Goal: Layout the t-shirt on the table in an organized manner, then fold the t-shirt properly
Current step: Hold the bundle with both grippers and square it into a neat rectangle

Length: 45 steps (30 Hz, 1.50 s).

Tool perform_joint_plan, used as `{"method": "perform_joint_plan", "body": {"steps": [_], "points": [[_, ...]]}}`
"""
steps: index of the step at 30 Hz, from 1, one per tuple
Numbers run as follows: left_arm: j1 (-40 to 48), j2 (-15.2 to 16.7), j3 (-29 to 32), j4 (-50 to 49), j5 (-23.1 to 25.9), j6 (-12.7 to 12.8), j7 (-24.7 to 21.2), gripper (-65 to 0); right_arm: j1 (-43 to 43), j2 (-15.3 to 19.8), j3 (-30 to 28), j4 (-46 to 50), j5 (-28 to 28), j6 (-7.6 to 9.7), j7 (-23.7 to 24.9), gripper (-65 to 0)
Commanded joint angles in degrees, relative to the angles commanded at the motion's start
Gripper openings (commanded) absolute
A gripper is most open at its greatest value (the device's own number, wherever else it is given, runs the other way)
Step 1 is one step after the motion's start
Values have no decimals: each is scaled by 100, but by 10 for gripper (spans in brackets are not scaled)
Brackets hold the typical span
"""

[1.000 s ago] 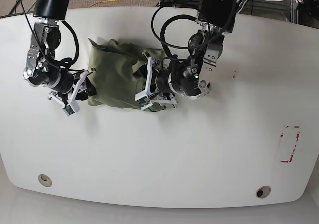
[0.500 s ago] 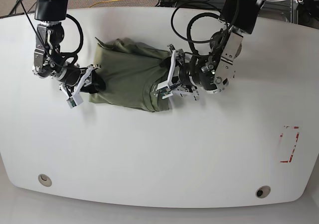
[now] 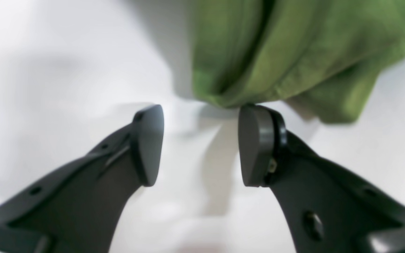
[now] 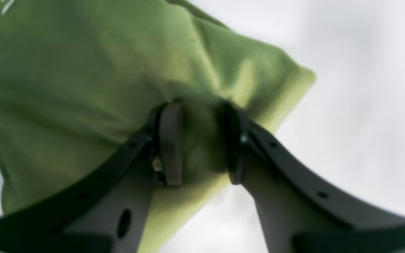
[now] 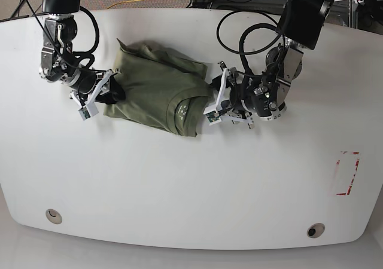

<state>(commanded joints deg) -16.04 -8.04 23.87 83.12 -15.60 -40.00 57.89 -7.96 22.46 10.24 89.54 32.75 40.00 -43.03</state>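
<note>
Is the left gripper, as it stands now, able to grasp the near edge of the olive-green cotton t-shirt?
Probably yes. The left gripper is open and empty, and the t-shirt edge lies just beyond its fingertips, touching one pad, with only bare white table between.

— What's the left gripper (image 3: 200, 146) doing?
— Jaws apart over the white table (image 3: 65, 70), nothing between them.
— And the t-shirt (image 3: 287, 49)?
— Bunched just beyond, its green edge touching one fingertip (image 3: 253, 146).
</note>
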Motion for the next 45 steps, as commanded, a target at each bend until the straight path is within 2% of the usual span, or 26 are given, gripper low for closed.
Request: {"method": "perform_joint_plan", "body": {"steps": [2, 6, 10, 14, 21, 24, 29, 34, 37, 45], "points": [[-114, 0, 0, 26, -18, 0, 9, -332, -123, -62, 35, 343, -26, 0, -62, -463], [-316, 9, 0, 431, -35, 0, 35, -332, -290, -229, 519, 1363, 0, 0, -642, -463], [-316, 9, -35, 1099, -44, 0, 316, -332, -229, -448, 888, 2163, -26, 0, -1196, -463], [-79, 44, -9, 1732, -44, 0, 589, -332, 70, -457, 949, 2277, -35, 0, -1495, -463], [642, 193, -9, 2251, -35, 0, 800, -332, 308, -457, 923, 1776, -35, 0, -1503, -463], [976, 202, 0, 2233, -26, 0, 765, -332, 352, -440, 703, 1327, -35, 0, -1336, -463], [1319, 202, 0, 2207, 0, 0, 730, -332, 308, -299, 264, 721, -79, 0, -607, -463], [1380, 149, 0, 1600, 9, 0, 554, -332, 176, -264, -62, 202, -527, 0, 9, -463], [1055, 18, 88, 958, 18, 0, 396, -332, 62, -369, -70, 149, -686, 0, 149, -463], [-70, -316, 1231, -387, 0, 0, -369, -332, -448, -466, -53, 264, -747, 0, 360, -463]]}}
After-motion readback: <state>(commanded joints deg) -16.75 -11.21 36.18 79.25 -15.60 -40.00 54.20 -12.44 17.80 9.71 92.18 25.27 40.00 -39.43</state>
